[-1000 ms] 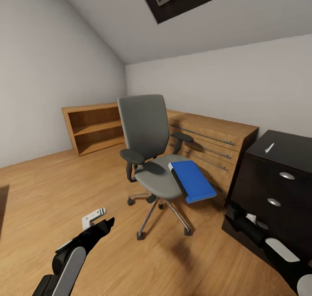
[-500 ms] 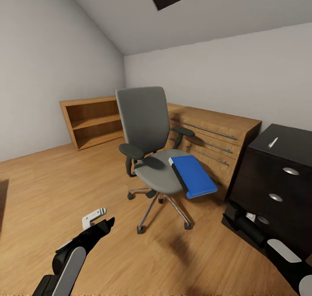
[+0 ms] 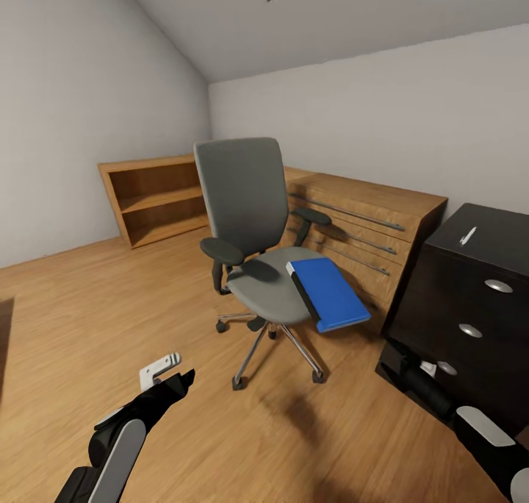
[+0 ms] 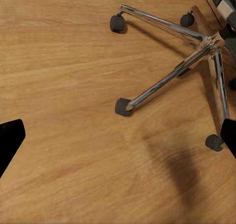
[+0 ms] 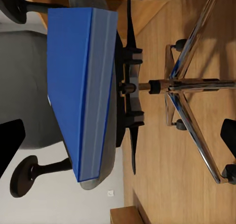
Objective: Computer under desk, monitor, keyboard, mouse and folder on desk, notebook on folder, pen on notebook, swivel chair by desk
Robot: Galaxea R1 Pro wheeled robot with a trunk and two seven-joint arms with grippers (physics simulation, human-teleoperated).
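Observation:
The grey swivel chair (image 3: 250, 216) stands mid-room on the wooden floor. A blue folder (image 3: 327, 293) lies on its seat, overhanging the right edge. At the right is the desk's black drawer unit (image 3: 470, 304), with the thin white pen (image 3: 467, 235) lying on top. My left gripper (image 3: 167, 372) hangs low, left of the chair's base and open over the floor near the chair's metal star base (image 4: 196, 57). My right gripper (image 5: 118, 140) is open and faces the folder (image 5: 81, 91) edge-on, at a distance. Its arm (image 3: 477, 429) is low, beside the drawer unit.
A light wooden dresser (image 3: 367, 223) stands against the far wall behind the chair. A low open wooden bookshelf (image 3: 154, 201) sits in the left corner under the sloped ceiling. Bare wooden floor (image 3: 88, 312) spreads to the left and front.
The whole picture has shifted, with chair and furniture higher and slightly larger, so the camera moved. Both arms hold the same pose, and the folder and pen lie as before.

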